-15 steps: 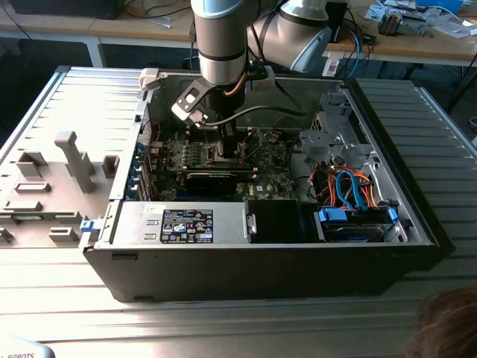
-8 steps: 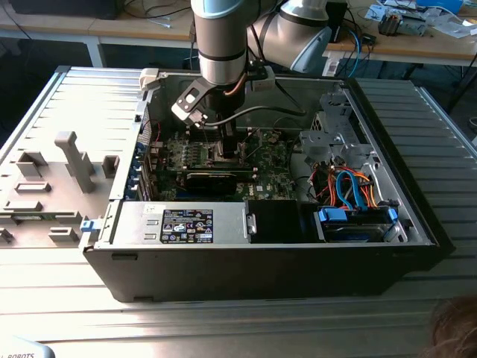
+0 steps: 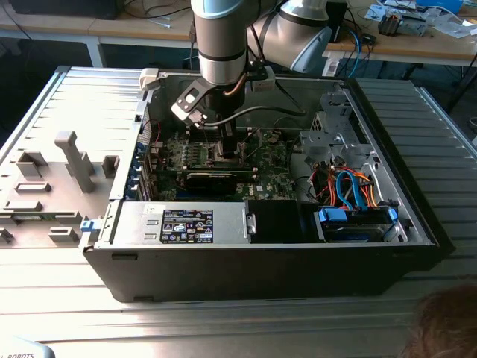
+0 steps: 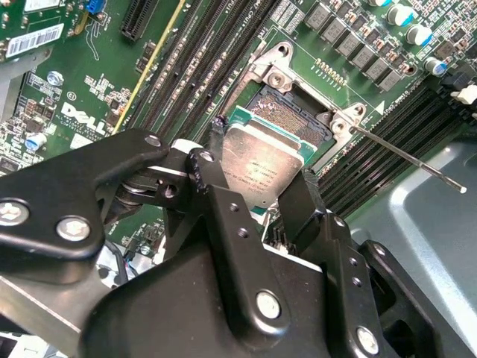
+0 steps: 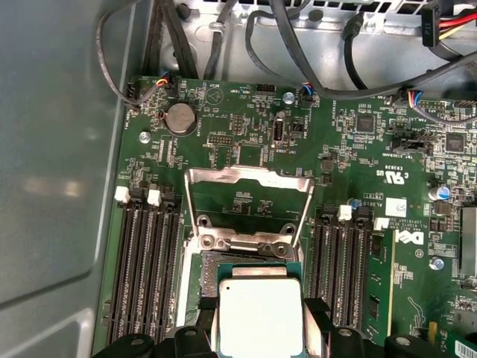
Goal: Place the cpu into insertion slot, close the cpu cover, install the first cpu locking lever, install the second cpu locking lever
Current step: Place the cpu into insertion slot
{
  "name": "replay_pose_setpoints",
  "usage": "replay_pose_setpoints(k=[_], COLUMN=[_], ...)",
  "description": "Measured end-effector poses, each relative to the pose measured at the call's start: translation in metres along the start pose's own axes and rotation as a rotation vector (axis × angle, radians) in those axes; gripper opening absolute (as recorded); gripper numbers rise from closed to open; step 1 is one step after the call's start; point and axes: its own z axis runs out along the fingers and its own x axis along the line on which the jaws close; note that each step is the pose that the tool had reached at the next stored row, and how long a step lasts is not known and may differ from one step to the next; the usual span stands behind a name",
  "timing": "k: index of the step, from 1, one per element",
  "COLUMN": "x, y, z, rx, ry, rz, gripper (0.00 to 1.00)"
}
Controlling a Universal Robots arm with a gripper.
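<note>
From my station: arm (image 3: 223,37) drops in from the top centre of the exterior frame, elbow joint off toward the upper right. Wrist is vertical, pointing straight down into the open pc case (image 3: 261,261) lying on the slatted metal table (image 3: 417,112). Gripper (image 3: 229,145) sits just above the frame's centre, low over the green motherboard (image 3: 268,168).

In both wrist views the gripper (image 4: 261,173) (image 5: 261,317) has its two black fingers (image 4: 216,168) pinching the cpu (image 4: 261,160) (image 5: 259,309) on opposite edges, silvery top up, held approx flat. Cpu is directly over the insertion slot (image 4: 287,112) and hides part of it. The slot's dark centre and metal rim show past the chip's far edge. Can't tell if the chip touches the slot or hangs just above it.

Cpu cover (image 5: 246,177) is swung open w/ its square window showing bare board through it, hinged at the slot's far side. In the second wrist view a thin lever (image 4: 402,153) sticks out from the slot's corner, raised clear of the board. Long black memory slots (image 5: 145,268) run along both sides of the socket.

Grey fixture blocks (image 3: 71,160) stand at the exterior view's left, right beside the case. A person's head (image 3: 443,324) is at the lower right corner of that frame
</note>
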Motion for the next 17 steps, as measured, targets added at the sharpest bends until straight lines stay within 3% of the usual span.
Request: replay_pose_setpoints(k=[17], x=[0.0000], y=[0.0000], z=[0.0004], rx=[-0.0005], ry=[-0.0021], rz=[0.025], gripper=[0.54])
